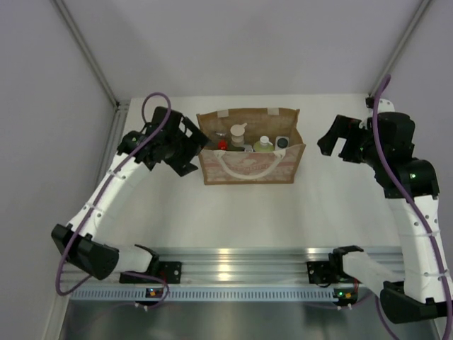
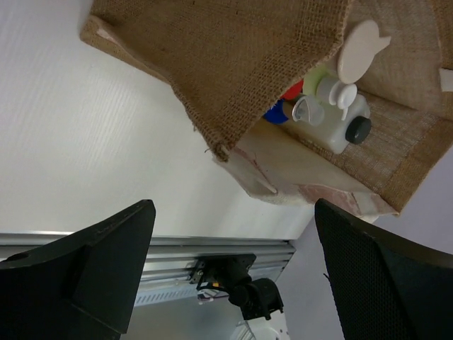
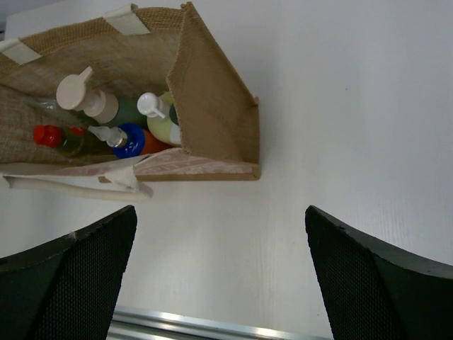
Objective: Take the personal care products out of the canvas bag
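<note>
Looking down from overhead, the canvas bag (image 1: 248, 167) stands upright at the middle of the table (image 1: 233, 212), its long side running left to right between the two arms. The left gripper (image 1: 190, 150) hangs just beside the bag's left end wall, fingers spread and holding nothing. The right gripper (image 1: 335, 146), equally wide and bare, sits apart from the right end. The left arm is clearly the nearer one. Bottle tops show in the open mouth, the grey-green beige-pump bottle (image 1: 238, 131) toward the left and the pale-green white-capped bottle (image 1: 263, 144) further right.

From the left wrist, the bag's woven end wall (image 2: 233, 64) lies ahead of the splayed fingers (image 2: 92, 269). The white dark-capped bottle (image 2: 336, 127) peeks past its edge.

From the right wrist, the bag lies ahead and off to one side of the open fingers (image 3: 375, 276). The orange blue-capped bottle (image 3: 132, 140) and the yellow red-capped bottle (image 3: 48, 134) stand packed inside.

Everything stands neck-up in there, so I'd say any reach has to come from above the rim.
</note>
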`<state>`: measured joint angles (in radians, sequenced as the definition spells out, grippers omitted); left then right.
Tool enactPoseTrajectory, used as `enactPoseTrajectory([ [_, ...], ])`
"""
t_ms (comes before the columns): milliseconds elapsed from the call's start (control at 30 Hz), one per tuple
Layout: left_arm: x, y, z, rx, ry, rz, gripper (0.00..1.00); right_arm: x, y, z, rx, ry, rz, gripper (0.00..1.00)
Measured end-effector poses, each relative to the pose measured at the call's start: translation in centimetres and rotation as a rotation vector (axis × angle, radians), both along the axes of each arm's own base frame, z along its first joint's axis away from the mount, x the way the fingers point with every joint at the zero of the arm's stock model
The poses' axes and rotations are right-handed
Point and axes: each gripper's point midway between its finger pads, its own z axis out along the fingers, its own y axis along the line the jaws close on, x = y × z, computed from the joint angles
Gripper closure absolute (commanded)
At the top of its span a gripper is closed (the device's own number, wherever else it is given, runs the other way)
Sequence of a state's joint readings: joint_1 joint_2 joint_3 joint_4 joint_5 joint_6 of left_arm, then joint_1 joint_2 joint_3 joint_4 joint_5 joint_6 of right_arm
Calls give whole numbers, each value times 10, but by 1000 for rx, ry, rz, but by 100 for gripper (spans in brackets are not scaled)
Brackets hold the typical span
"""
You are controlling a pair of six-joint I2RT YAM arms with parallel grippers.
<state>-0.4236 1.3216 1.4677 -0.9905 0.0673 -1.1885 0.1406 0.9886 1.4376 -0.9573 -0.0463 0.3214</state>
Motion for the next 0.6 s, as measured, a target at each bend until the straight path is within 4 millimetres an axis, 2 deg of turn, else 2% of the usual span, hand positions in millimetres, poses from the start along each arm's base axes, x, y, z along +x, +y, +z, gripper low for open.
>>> enactPoseTrajectory([
  [100, 6, -15, -14, -5, 44, -3, 1, -2, 6, 1, 22, 2, 29, 1],
  [233, 12, -22, -37, 10, 95, 11, 3, -8, 21, 3, 67, 4, 106, 0],
  [400, 0, -35, -56, 20, 131, -8, 9, -14, 47, 11, 126, 16, 209, 1],
  [467, -6, -42, -61, 26, 139, -24, 17, -14, 65, 20, 132, 12, 257, 1],
  [533, -12, -51, -62, 27, 140, -37, 20, -11, 90, 32, 138, 6, 320, 0],
  [567, -14, -55, -61, 23, 138, -47, 31, -9, 101, 36, 138, 5, 342, 1],
  [600, -16, -60, -62, 19, 139, -52, 37, -7, 111, 38, 135, 7, 361, 1],
])
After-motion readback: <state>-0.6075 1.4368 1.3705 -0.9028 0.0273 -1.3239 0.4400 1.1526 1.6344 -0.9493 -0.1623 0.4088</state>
